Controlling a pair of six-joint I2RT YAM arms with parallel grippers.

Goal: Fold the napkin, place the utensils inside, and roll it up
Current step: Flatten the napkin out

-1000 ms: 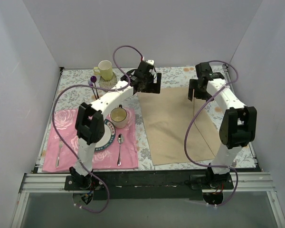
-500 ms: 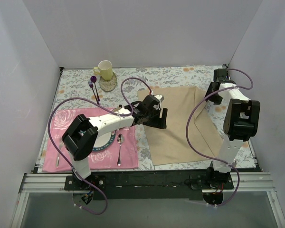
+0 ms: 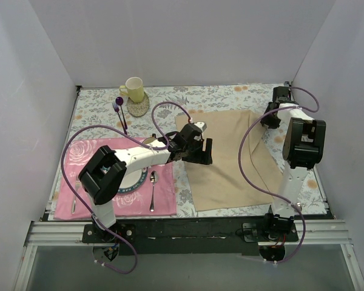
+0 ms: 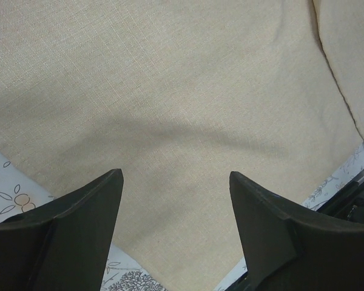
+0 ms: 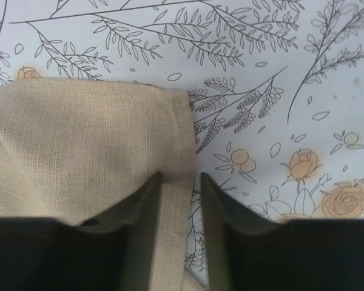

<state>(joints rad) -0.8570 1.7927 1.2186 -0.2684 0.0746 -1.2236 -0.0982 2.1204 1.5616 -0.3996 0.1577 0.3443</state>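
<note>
Napkin: plain beige-tan cloth napkin [image 3: 221, 176] lies spread on the grey floral tablecloth [image 3: 218, 97], covering the table's right half from mid-depth to the near edge. It is partly folded.
Right gripper: black two-finger right gripper [image 5: 182, 179] sits at the napkin's far right corner. Its fingers are drawn narrow astride the hemmed edge, and I cannot tell whether they truly bite the cloth. Probably it is taking the corner to carry the fold over.
Left gripper: black left gripper [image 4: 176, 176] hangs low over the napkin near its left edge, fingers spread wide with nothing between them. It is likely there to take that side.
Spoon: small silver-bowled spoon [image 3: 153, 187] with a thin silver handle waits on the pink rose-patterned placemat [image 3: 164, 203] by the table's near left corner, apart from the napkin.
</note>
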